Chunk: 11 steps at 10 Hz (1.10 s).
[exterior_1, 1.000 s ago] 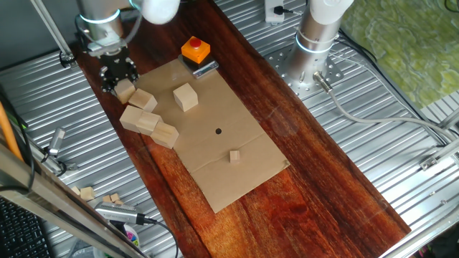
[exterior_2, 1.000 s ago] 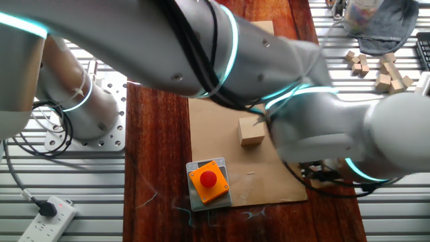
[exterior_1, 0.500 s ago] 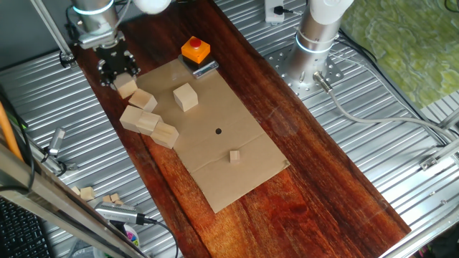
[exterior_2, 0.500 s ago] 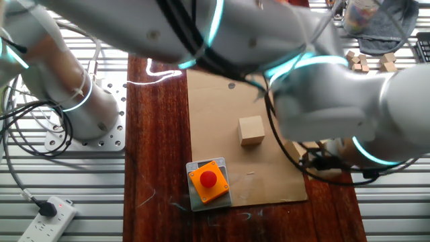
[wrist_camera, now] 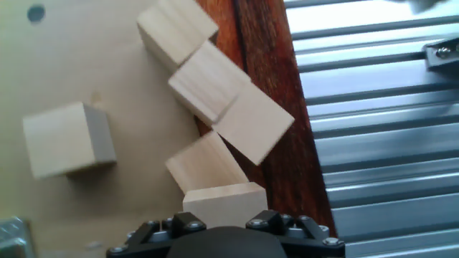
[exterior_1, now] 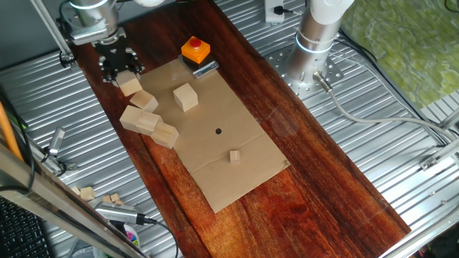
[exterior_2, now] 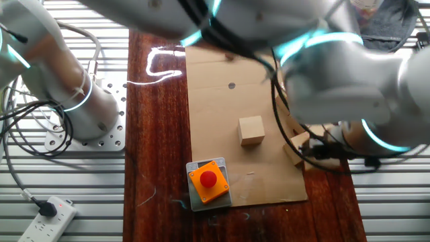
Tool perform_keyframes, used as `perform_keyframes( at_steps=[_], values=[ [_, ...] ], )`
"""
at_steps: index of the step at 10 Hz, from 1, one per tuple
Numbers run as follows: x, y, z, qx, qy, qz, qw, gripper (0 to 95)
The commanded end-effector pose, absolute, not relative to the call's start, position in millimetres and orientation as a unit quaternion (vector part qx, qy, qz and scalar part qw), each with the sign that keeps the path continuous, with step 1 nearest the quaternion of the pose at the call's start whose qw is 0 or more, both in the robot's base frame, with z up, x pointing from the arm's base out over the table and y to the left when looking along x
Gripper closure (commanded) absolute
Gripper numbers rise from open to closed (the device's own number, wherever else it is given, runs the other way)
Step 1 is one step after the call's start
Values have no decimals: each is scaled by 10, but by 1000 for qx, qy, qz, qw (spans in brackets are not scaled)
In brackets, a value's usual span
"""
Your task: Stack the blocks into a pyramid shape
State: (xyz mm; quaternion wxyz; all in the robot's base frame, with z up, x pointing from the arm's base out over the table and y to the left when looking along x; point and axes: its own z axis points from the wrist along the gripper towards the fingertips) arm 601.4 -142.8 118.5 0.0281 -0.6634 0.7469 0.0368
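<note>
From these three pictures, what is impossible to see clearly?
- Fingers: in the hand view the held block covers the tips.
- Block cluster: in the other fixed view the blurred arm hides most.
- Small pieces off the table: too small to identify.

I hold 1 pale wooden block [exterior_1: 130, 85] above 4 huddled blocks [exterior_1: 148, 120]; 2 more blocks sit apart on cardboard.
</note>
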Motion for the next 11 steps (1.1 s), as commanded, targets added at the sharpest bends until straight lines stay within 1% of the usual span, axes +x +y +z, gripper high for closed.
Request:
perform_keyframes(
  at_steps=[1, 5, 11],
  values=[
    [5939, -1318, 1202, -656, 753, 38, 23, 950],
    [5689, -1010, 1171, -636, 771, 32, 18, 950],
    [5502, -716, 1291, -625, 780, 17, 18, 950]
  ],
)
